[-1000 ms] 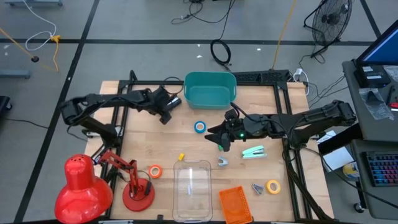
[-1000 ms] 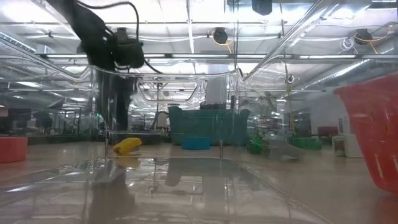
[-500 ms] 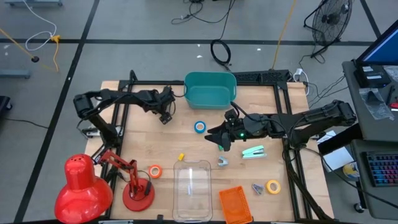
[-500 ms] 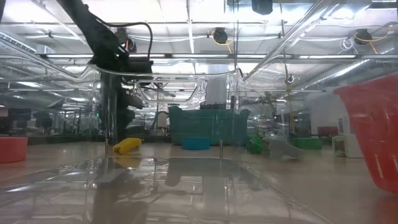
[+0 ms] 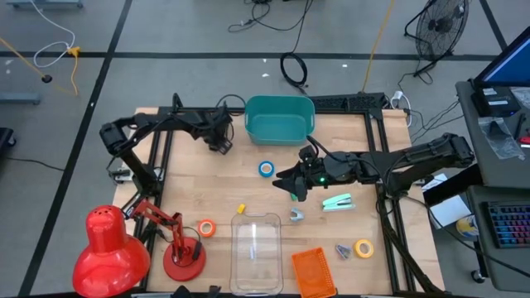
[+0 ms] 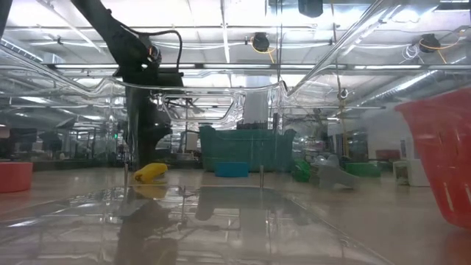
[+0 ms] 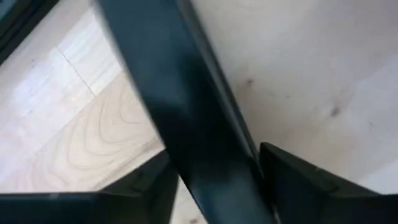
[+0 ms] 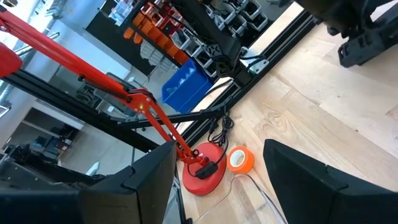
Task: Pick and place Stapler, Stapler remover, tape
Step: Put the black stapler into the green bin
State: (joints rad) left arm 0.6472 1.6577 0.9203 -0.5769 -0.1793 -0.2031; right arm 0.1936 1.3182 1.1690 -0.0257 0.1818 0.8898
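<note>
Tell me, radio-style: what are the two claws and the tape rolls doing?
Left gripper closing on black stapler beside teal bin. Right gripper open, empty, hovering near blue tape. Orange tape and yellow tape untouched on table. Nothing blocking.

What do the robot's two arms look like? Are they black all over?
Mostly. Both are dark, jointed arms with black cables running along them. The right arm shows a tiny green light near its gripper. The left arm ends in blunt dark fingers.

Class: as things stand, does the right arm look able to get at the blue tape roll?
Probably yes. The right gripper is open beside the blue tape, with only bare table between them.
</note>
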